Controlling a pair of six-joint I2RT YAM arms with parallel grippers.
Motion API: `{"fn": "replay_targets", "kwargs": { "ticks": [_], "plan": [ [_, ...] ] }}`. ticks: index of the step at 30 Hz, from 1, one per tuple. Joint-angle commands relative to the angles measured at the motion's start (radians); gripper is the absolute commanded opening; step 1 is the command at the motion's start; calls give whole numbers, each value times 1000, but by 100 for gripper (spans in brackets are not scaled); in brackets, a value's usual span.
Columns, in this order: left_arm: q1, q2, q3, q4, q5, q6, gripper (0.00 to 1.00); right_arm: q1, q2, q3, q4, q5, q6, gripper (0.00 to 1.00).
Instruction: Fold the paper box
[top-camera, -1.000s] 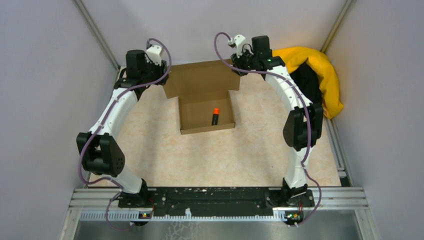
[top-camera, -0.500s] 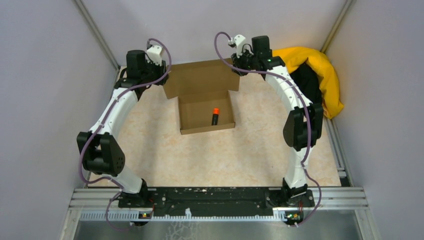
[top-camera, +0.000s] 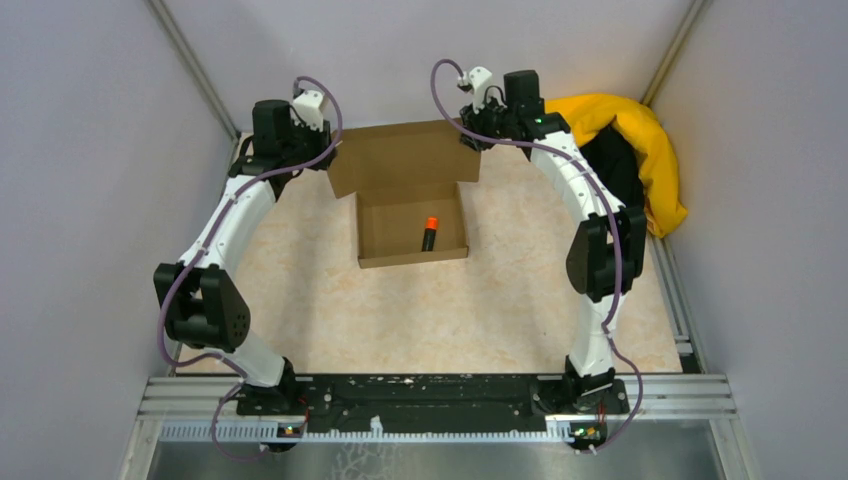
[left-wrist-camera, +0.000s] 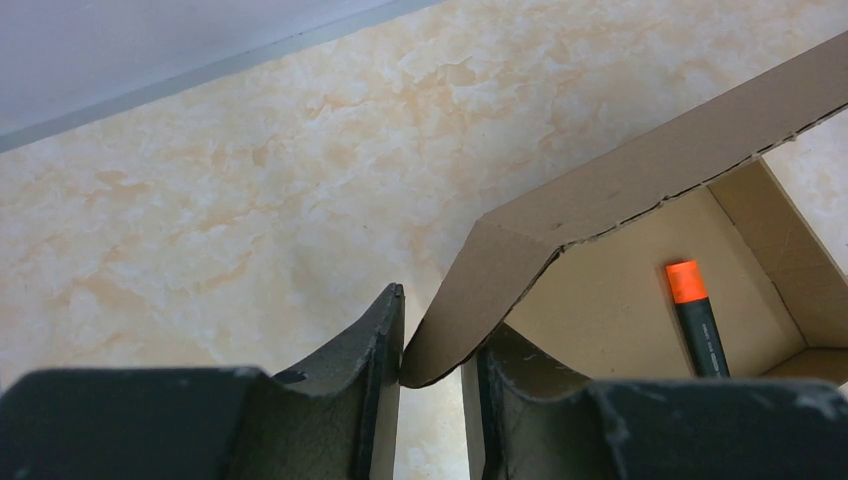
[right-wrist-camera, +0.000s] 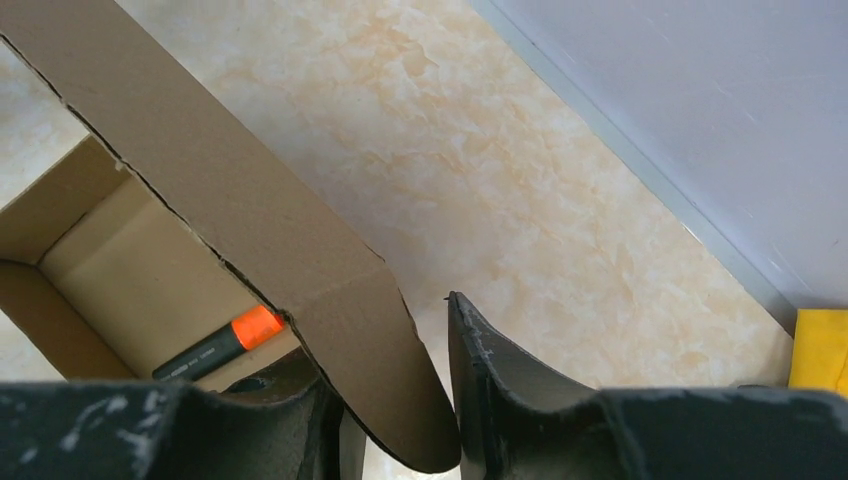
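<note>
The paper box (top-camera: 395, 222) is plain brown cardboard, an open tray at the table's far middle with its lid flap (top-camera: 405, 155) raised at the back. A black marker with an orange cap (top-camera: 430, 232) lies inside the tray. My left gripper (top-camera: 330, 155) is part open around the lid's left corner; in the left wrist view the corner (left-wrist-camera: 470, 310) sits between the jaws of the gripper (left-wrist-camera: 435, 350). My right gripper (top-camera: 470, 140) is closing on the lid's right corner (right-wrist-camera: 390, 350). The marker also shows in the left wrist view (left-wrist-camera: 695, 315) and the right wrist view (right-wrist-camera: 215, 345).
A yellow-and-black cloth heap (top-camera: 640, 150) lies in the far right corner, just behind my right arm. Grey walls close in the left, back and right sides. Beige marbled tabletop (top-camera: 430, 310) stretches between the box and the arm bases.
Almost nothing. Both grippers stay around the lid corners; the box has hardly moved.
</note>
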Motion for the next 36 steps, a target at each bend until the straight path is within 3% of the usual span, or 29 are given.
{"fn": "replay_targets", "kwargs": {
  "ticks": [1, 16, 26, 36],
  "plan": [
    [4, 13, 37, 11, 22, -10, 32, -6, -39, 15, 64, -30, 19, 31],
    [3, 28, 51, 7, 26, -24, 26, -6, -45, 10, 64, -24, 28, 24],
    [-5, 37, 59, 9, 22, -35, 23, -6, -70, -17, 67, 21, 22, 35],
    [-6, 43, 71, -2, 15, -35, 23, -6, -101, -36, 78, 43, 12, 37]
  ]
}}
